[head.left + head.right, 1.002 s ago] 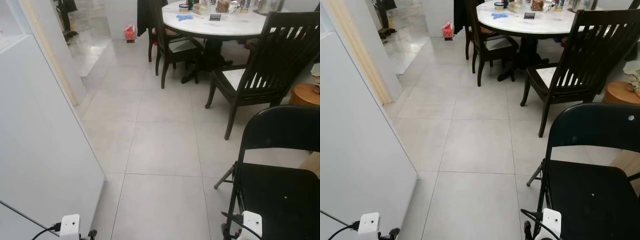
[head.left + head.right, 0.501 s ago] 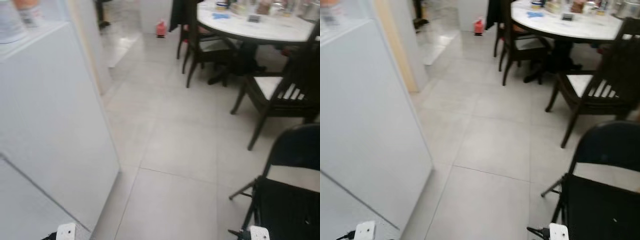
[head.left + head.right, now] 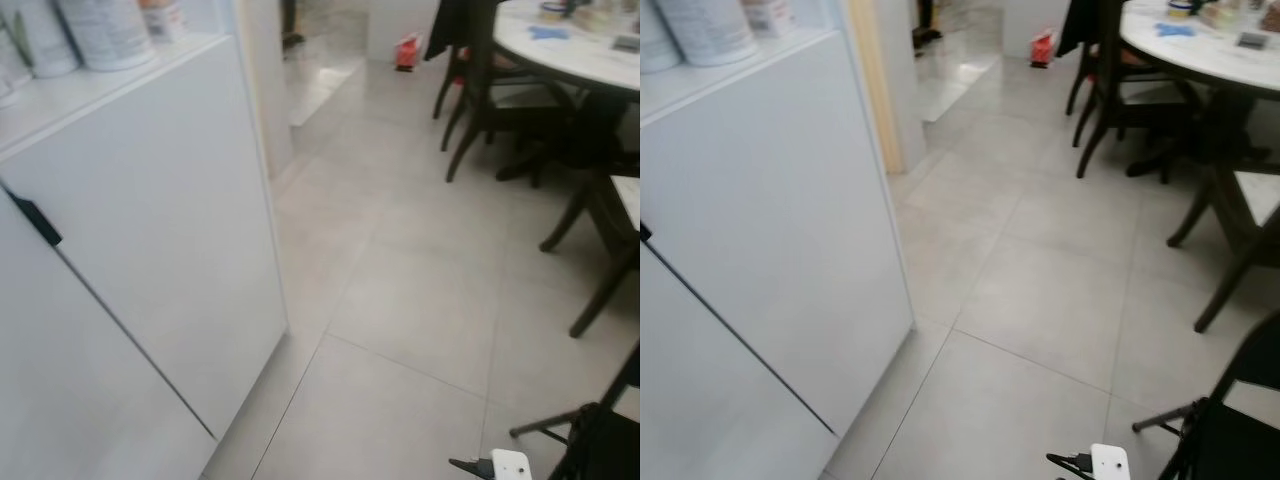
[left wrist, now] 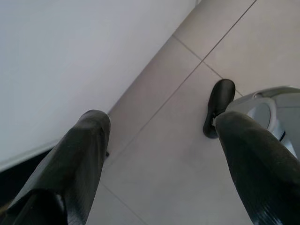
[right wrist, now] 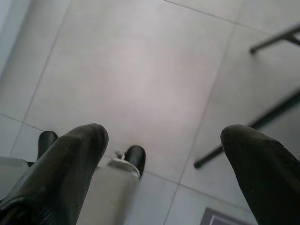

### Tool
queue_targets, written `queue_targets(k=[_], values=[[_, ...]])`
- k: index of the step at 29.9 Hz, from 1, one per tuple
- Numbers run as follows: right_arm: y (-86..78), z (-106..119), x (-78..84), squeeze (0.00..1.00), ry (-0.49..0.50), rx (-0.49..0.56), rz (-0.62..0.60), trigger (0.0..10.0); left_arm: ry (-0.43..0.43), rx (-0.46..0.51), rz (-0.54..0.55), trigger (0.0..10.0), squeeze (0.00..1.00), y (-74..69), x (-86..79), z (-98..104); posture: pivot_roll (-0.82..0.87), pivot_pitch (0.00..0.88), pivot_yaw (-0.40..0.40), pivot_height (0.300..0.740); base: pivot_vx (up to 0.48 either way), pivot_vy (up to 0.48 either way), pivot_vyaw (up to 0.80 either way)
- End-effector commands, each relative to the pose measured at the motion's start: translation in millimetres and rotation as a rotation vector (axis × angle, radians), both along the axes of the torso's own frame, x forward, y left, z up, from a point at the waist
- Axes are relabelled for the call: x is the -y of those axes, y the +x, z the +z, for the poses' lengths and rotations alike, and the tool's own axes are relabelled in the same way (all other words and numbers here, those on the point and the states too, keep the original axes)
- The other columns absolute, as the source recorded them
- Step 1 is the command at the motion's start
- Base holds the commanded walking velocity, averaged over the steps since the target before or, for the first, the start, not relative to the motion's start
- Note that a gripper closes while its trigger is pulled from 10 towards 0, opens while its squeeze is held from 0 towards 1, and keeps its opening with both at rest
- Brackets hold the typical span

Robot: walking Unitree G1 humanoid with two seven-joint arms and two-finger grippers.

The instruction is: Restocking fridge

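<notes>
A white fridge-like unit [image 3: 150,250] takes up the left side, with a diagonal door seam and a small black handle [image 3: 35,222]. White tubs [image 3: 105,30] stand on its top. My left gripper [image 4: 164,154] hangs open beside the unit's white side, above the tile floor, holding nothing. My right gripper [image 5: 164,159] is also open and empty over the grey tiles. The right arm's white wrist block [image 3: 510,465] peeks in at the bottom edge of the left eye view.
A round white table [image 3: 570,55] with small items stands at the back right, with dark wooden chairs [image 3: 480,80] around it. A black folding chair [image 3: 610,440] is at the lower right. A red item [image 3: 406,50] lies by the far doorway. Grey tiles stretch between.
The camera has swung left: the white unit now spreads much wider, its top and handle have come into sight, and the folding chair has slid to the right edge. Both arms still hang low.
</notes>
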State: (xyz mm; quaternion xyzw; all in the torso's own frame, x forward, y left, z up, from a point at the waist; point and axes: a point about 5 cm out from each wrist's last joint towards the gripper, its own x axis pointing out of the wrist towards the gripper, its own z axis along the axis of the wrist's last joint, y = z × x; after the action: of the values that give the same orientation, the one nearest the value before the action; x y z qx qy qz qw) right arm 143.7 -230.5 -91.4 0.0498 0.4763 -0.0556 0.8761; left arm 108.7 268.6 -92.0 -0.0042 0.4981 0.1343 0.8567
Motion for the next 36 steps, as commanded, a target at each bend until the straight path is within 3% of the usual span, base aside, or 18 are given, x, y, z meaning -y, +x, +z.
queue_targets(k=[1, 36], values=[[-0.8, -1.9, -5.3, 0.0, 0.001, -0.018, 0.007, 10.0, -0.001, 0.009, 0.014, 10.0, 0.0, 3.7, -0.4, 1.0, -0.08, 0.0, 0.017, 0.74, 0.0, 0.0, 0.8], [2.9, -2.6, -13.2, 0.0, -0.011, -0.029, 0.042, 10.0, -0.011, 0.014, -0.006, 10.0, 0.0, 8.7, -0.2, 2.4, -0.06, 0.0, 0.012, 0.74, 0.0, 0.0, 0.8]])
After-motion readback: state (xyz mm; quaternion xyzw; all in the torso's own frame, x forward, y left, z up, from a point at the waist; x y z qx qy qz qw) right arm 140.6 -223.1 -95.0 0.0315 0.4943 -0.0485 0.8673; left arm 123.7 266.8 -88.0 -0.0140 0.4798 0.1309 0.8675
